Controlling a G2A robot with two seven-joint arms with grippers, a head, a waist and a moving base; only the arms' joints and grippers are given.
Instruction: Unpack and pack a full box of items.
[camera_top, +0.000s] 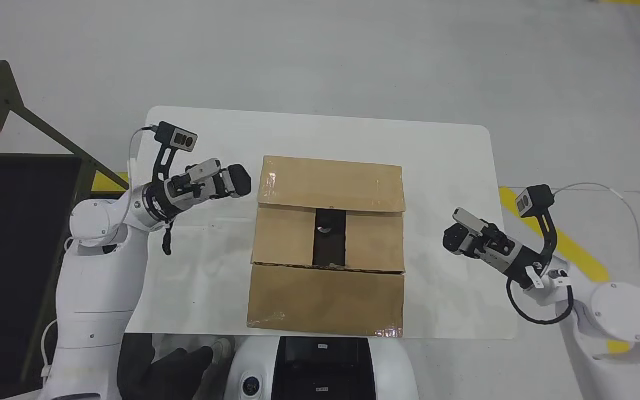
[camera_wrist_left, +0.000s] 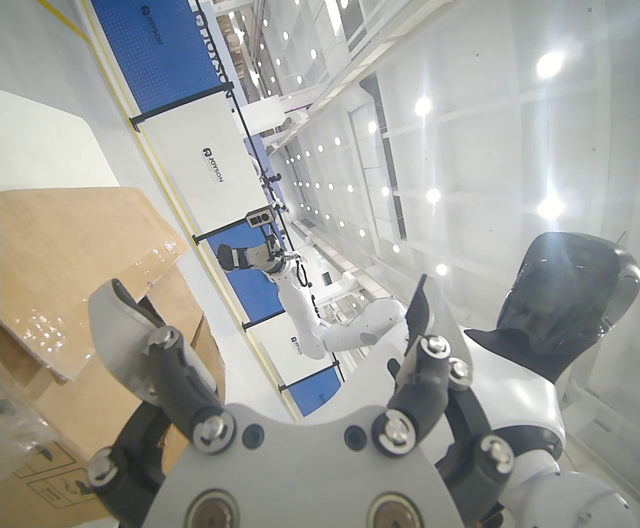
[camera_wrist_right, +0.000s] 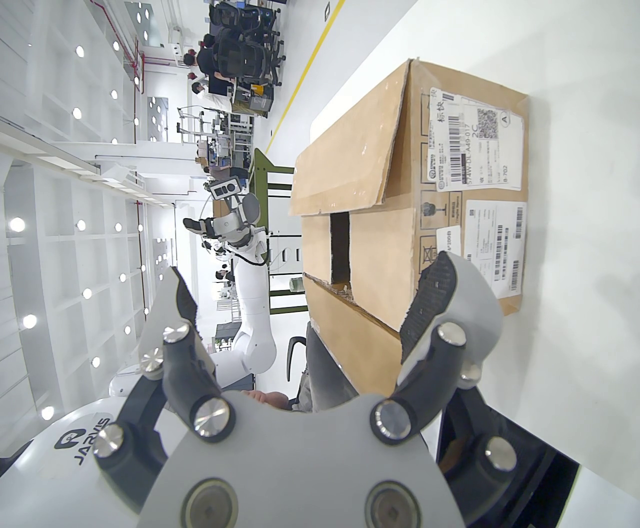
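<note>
A brown cardboard box (camera_top: 328, 245) stands in the middle of the white table (camera_top: 450, 150). Its top flaps are folded down, and a narrow dark slot (camera_top: 328, 237) is left open in the middle. My left gripper (camera_top: 240, 180) hovers by the box's far left corner, open and holding nothing. In the left wrist view the box (camera_wrist_left: 75, 250) lies just beyond the left gripper (camera_wrist_left: 272, 310). My right gripper (camera_top: 452, 238) hangs to the right of the box, a short gap away, open and holding nothing. The right gripper (camera_wrist_right: 310, 300) faces the box's labelled side (camera_wrist_right: 470, 165) in the right wrist view.
Bare table surface lies on both sides of the box. A dark panel (camera_top: 30, 250) stands off the table's left edge. A yellow floor line (camera_top: 572, 250) runs past the right edge.
</note>
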